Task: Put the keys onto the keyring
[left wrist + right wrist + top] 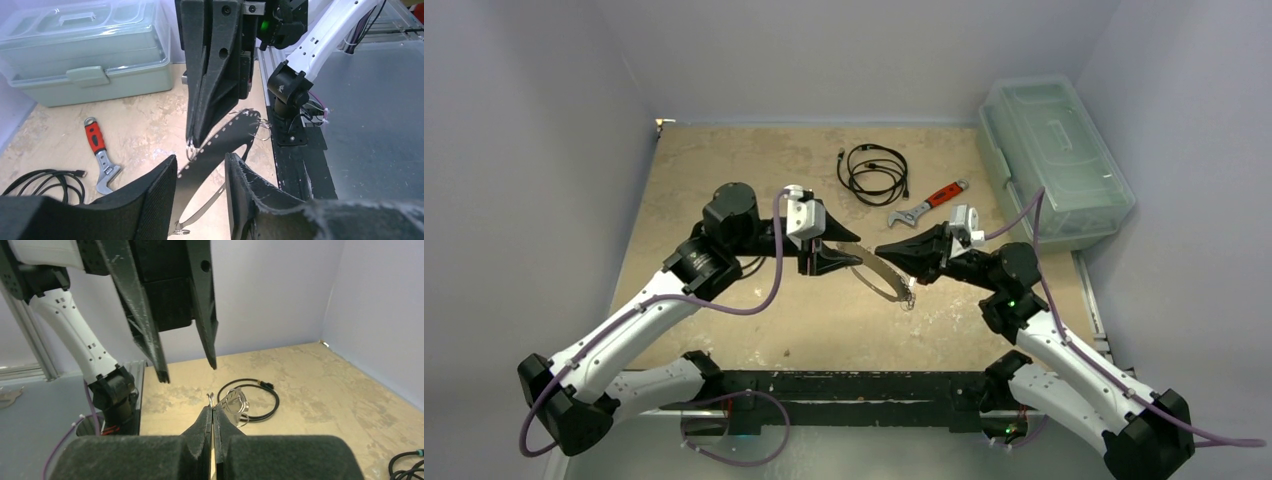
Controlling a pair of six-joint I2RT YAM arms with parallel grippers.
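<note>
The keyring, a large thin silvery ring with small wire loops on its rim, hangs tilted in the air between my two grippers. My right gripper is shut on a wire loop at the ring's rim; that loop sticks out past the closed tips. In the left wrist view the ring's band runs down between the fingers of my left gripper. These stand apart on either side of it, with a gap showing. The keys do not show in any view.
A red-handled wrench and a coiled black cable lie on the tan table behind the grippers. A clear lidded box stands at the back right. The black base rail runs along the near edge.
</note>
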